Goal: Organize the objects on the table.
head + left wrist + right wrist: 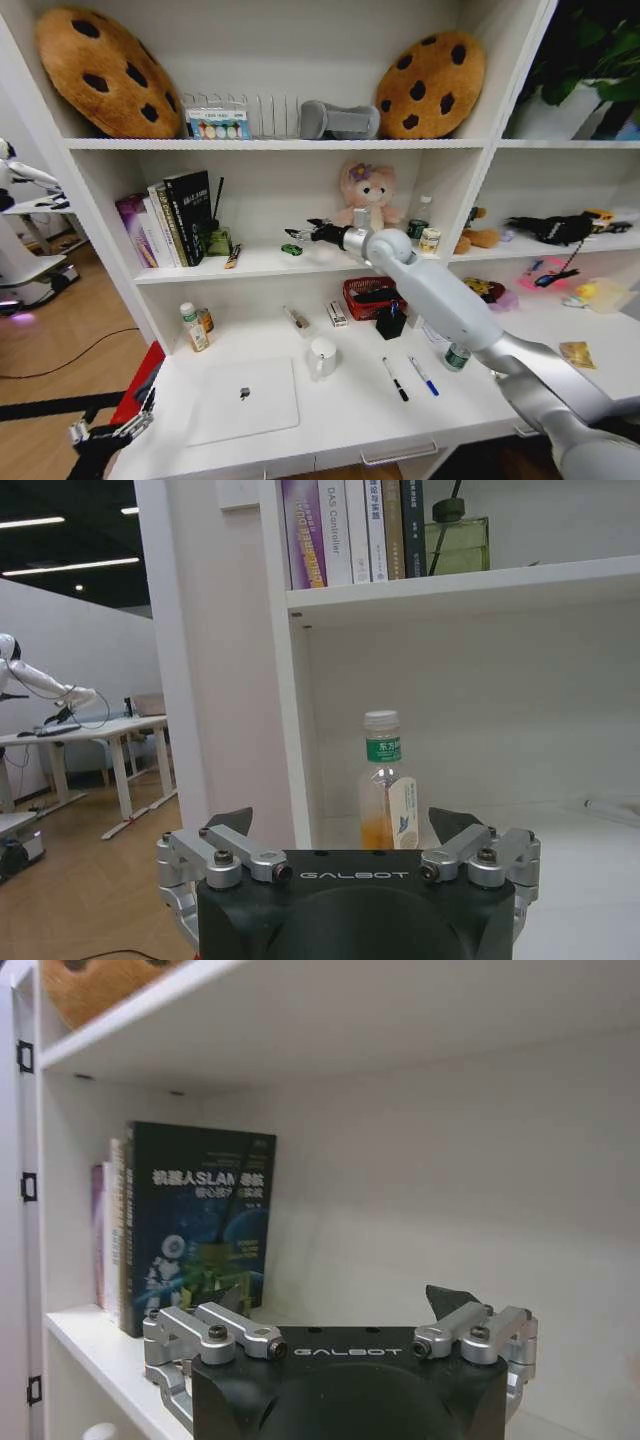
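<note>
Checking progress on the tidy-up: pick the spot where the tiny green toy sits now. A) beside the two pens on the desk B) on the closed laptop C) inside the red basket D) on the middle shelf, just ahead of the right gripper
D: the green toy rests on the middle shelf, just beyond the open fingers of the right gripper.
</note>
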